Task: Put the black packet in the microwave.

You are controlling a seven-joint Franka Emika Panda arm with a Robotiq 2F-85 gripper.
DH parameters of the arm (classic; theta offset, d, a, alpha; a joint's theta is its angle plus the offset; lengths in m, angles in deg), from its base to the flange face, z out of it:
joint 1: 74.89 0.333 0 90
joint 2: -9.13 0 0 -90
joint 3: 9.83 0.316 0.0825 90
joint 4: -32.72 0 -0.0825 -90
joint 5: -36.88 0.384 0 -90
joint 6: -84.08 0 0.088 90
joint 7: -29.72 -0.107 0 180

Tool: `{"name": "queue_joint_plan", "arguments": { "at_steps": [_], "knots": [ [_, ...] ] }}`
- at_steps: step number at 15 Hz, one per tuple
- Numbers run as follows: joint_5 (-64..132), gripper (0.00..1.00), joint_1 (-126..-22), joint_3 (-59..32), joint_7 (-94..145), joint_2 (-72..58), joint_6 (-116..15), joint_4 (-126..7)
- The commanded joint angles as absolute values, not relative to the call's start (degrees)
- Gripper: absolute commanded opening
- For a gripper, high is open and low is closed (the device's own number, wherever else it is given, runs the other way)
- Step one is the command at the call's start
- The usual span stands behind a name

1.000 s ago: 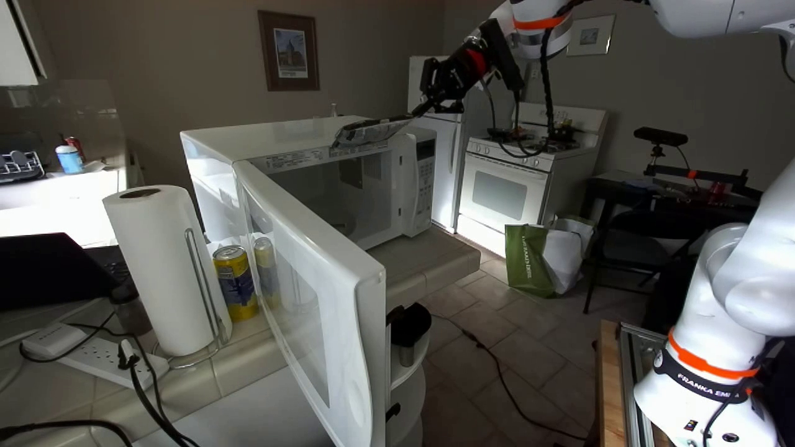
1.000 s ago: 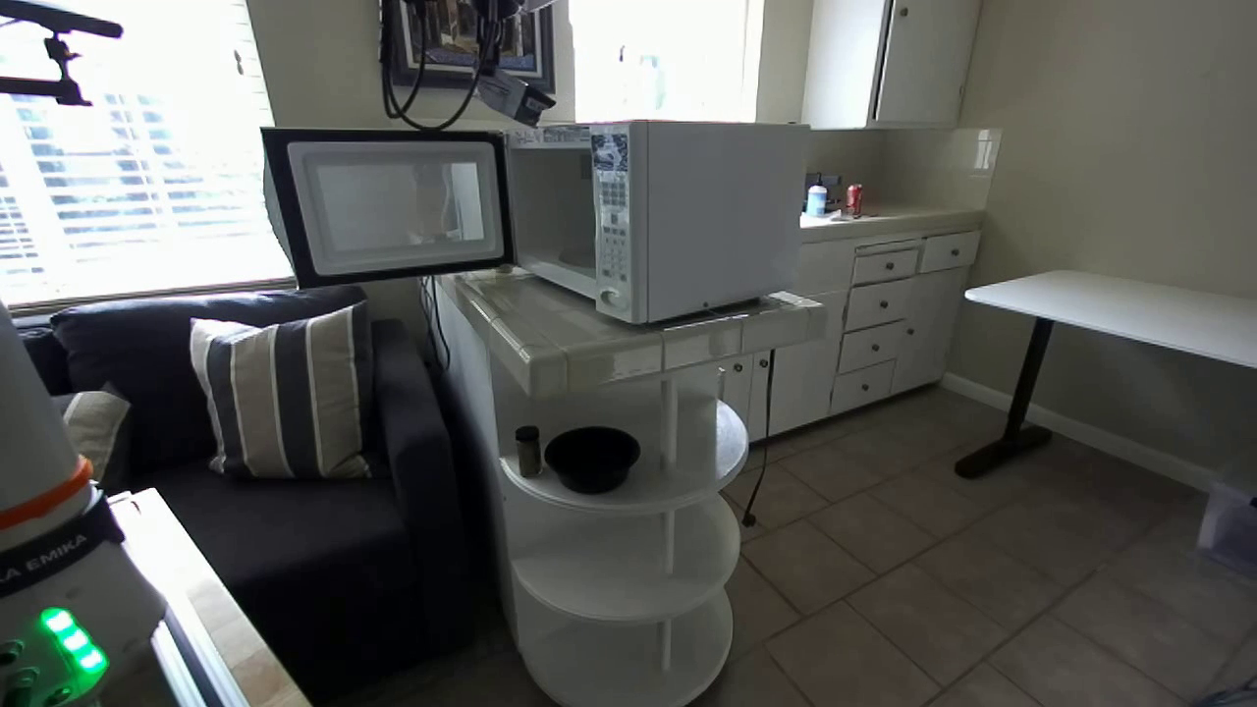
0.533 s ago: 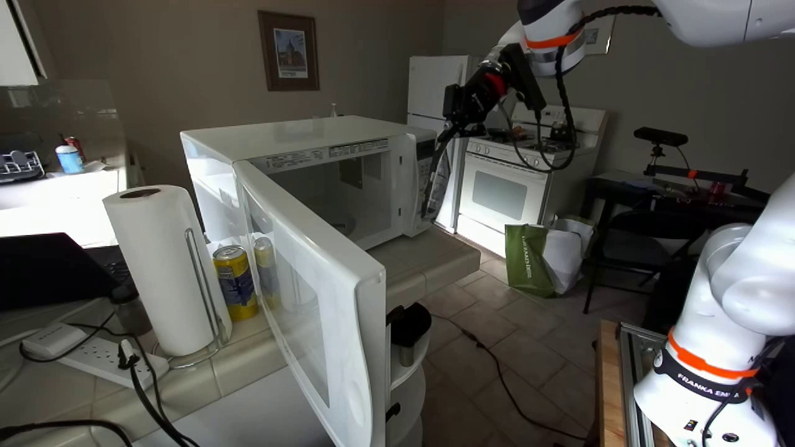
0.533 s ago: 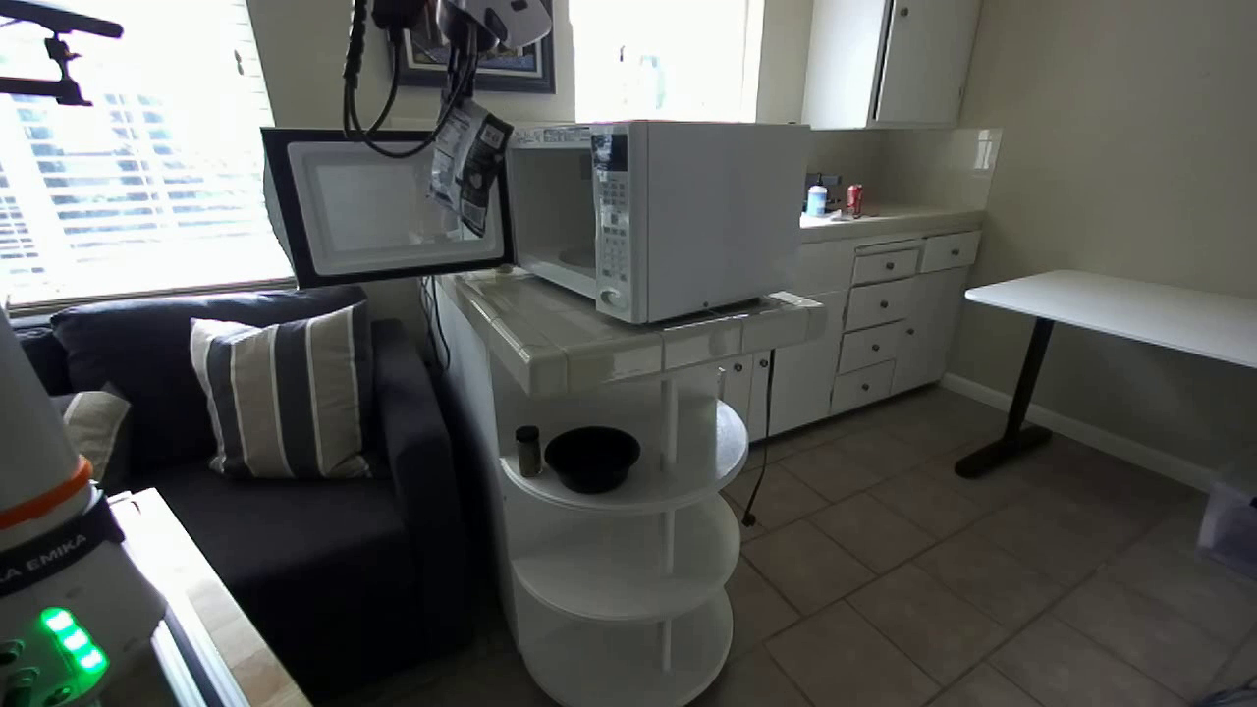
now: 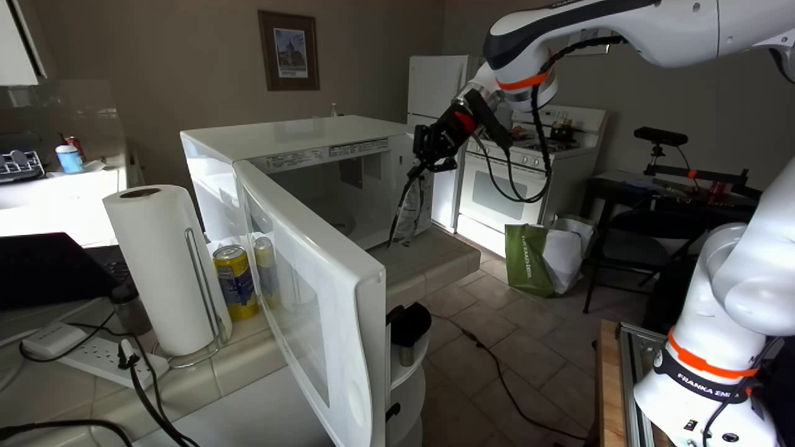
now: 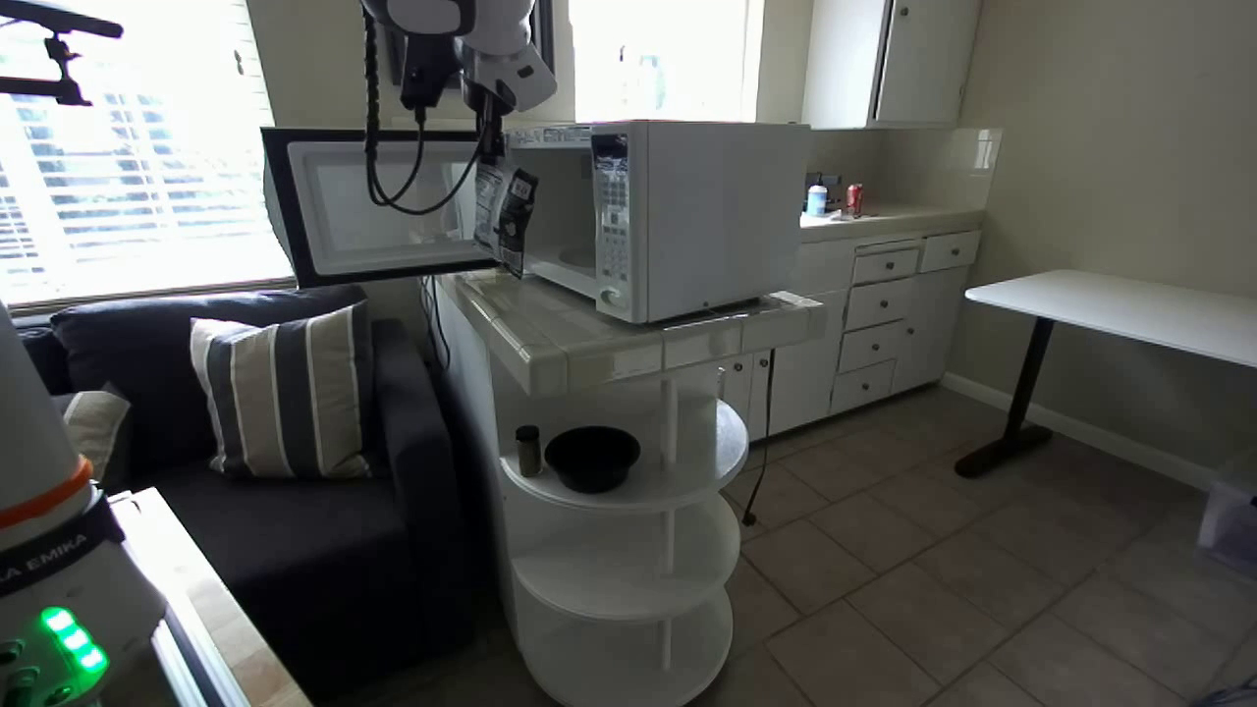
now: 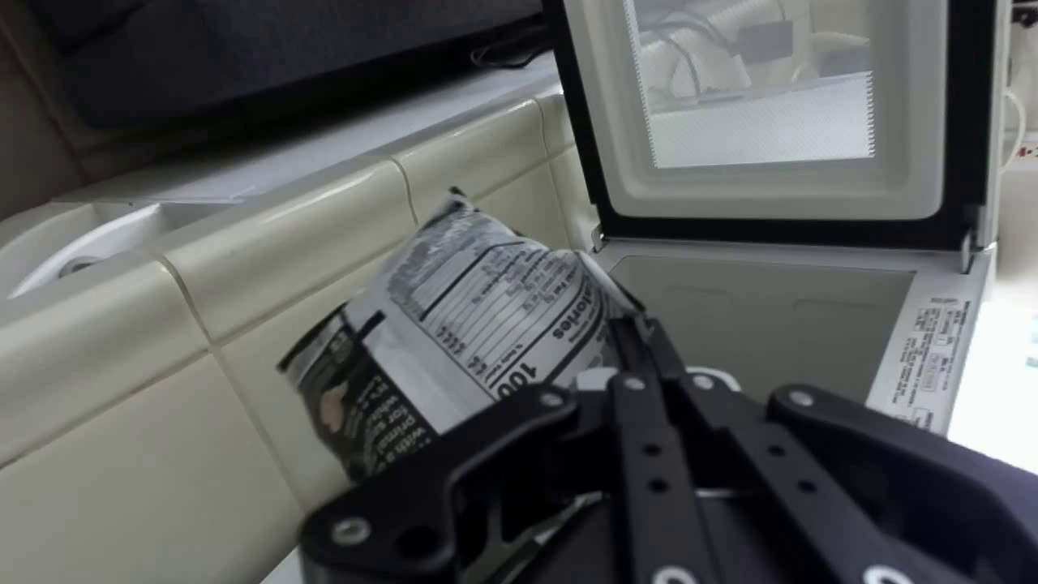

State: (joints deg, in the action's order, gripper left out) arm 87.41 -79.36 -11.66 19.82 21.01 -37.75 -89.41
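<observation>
The hand is clamped on one end of the packet — likely so the rest can go in first — dangling it over the table, outside the microwave, whose door stands open, presumably to admit it.

1 robot arm, 1 gripper, 1 packet, 1 microwave w/ 1 door — all in both exterior views. In an exterior view: 1 paper-towel roll, 1 yellow can, 1 pwr strip, 1 fridge, 1 stove, 2 framed pics — 1 of them part-hidden. In an exterior view: 2 windows, 1 sofa, 2 pillows, 3 rnd shelves, 1 bowl, 1 jar, 5 drawers, 1 wht table, 1 bottle, 1 red can, 3 green lights.
</observation>
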Motion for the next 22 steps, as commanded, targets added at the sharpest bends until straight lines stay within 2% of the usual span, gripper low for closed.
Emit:
{"name": "queue_joint_plan", "arguments": {
  "at_steps": [1,6,11,17,22],
  "knots": [
    [89.32,0.0,-76.26,-8.19,18.1,16.3,-50.42,-88.86],
    [93.82,0.0,-71.26,-4.38,19.2,10.36,-70.23,-87.12],
    [104.23,0.0,-68.83,-1.49,26.19,7.45,-82.55,-83.74],
    [112.21,0.0,-68.77,-0.53,38.86,5.09,-89.59,-80.79],
    [118.93,0.0,-69.69,-0.87,49.01,1.77,-87.66,-79.09]
  ]
}}
